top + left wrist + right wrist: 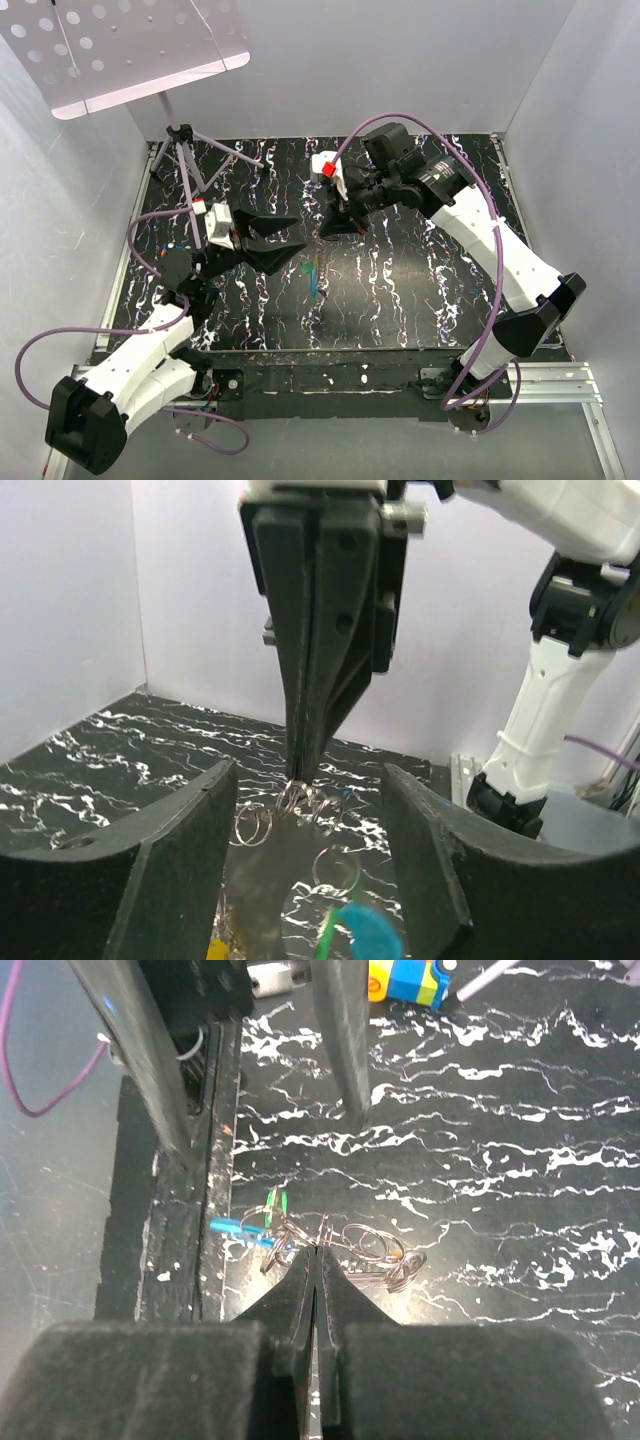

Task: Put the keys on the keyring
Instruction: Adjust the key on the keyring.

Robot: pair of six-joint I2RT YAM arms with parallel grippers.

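Keyring of thin silvery wire [392,1268] is hanging in a tangle of loops above the black marbled bench [420,300], touching the small metal keys with blue, green and yellow plastic heads [370,935]. I am holding the left pincer [298,238] partly open and empty, its spread fingers pointing at the tangle. Beyond it, the right pincer [315,1255] is up in the air with its tips closed tight, seemingly nipping one loop. I am judging the wire light, springy and slippery, so I am favouring a grip across the coil and taking keys by their plastic heads.
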